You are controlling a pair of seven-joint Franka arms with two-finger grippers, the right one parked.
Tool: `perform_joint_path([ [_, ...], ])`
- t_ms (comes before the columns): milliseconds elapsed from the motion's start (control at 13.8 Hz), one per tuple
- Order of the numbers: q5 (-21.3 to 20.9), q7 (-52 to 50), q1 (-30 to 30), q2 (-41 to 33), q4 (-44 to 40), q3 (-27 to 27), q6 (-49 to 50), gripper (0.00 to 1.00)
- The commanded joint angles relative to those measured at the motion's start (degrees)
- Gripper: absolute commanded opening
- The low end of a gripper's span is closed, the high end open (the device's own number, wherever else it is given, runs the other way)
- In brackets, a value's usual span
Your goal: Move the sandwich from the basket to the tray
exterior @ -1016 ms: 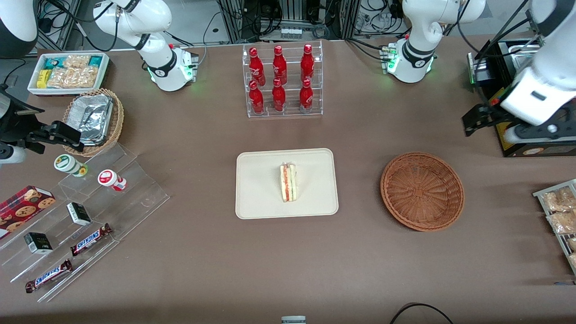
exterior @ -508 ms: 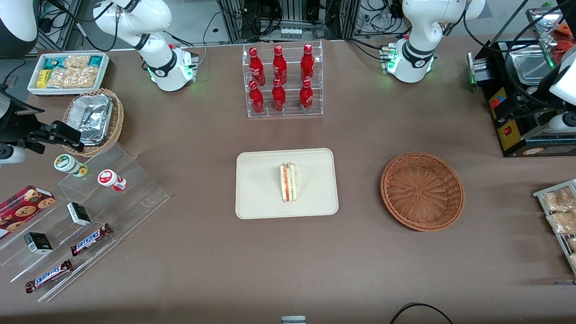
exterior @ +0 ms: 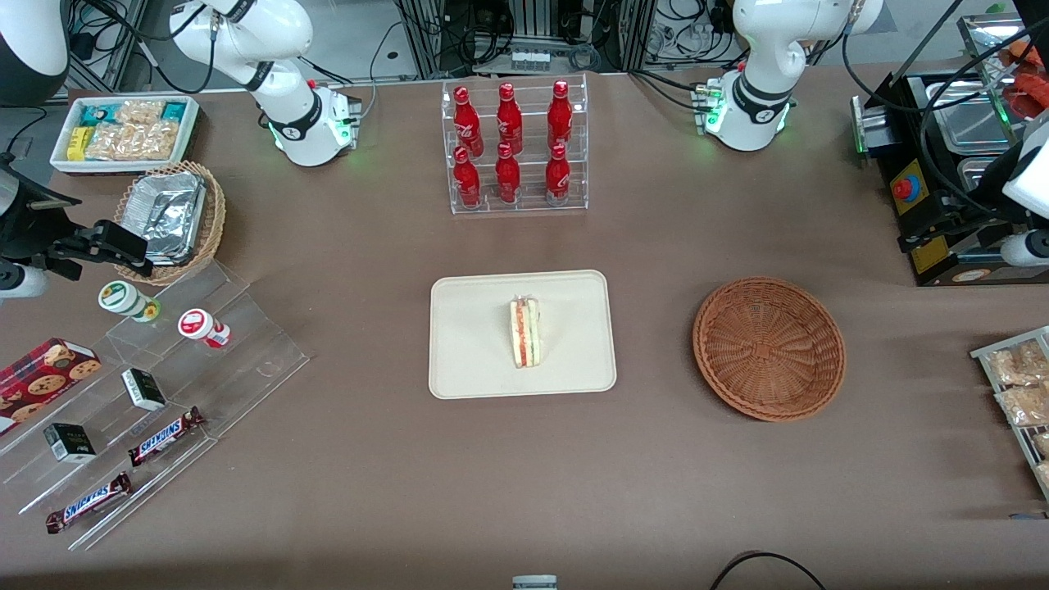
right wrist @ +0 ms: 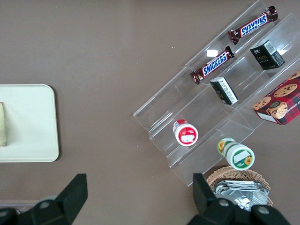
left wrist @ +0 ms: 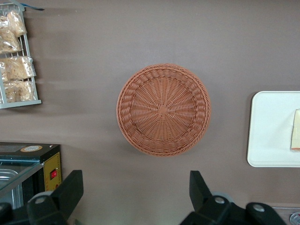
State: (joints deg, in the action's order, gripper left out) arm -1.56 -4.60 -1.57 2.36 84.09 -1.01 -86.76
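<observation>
We see the sandwich [exterior: 524, 332] lying on the tray [exterior: 475, 360] mid-table [exterior: 369, 246]. The basket [exterior: 769, 348] sits beside the tray, toward the working arm's end. Our pincer [left wrist: 136, 192] hangs with fingers [left wrist: 70, 190] wide apart, holding nothing, high over the table near the basket.

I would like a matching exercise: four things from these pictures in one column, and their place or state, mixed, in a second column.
Things:
1. sandwich
2. basket
3. gripper
4. red bottles

Places or states:
A. holds nothing inside
B. stand in a clear rack
C. lies on the tray
D. open, high above the table near the basket

Pairs: 1-C, 2-A, 3-D, 4-B
</observation>
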Motion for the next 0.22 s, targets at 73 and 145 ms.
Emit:
perform_joint_path([
  [73,0.9,1.3,1.2,0.5,-2.0,-1.0,2.0,1.0],
  [145,0.8,1.4,1.1,0.4,-2.0,-1.1,2.1,1.0],
])
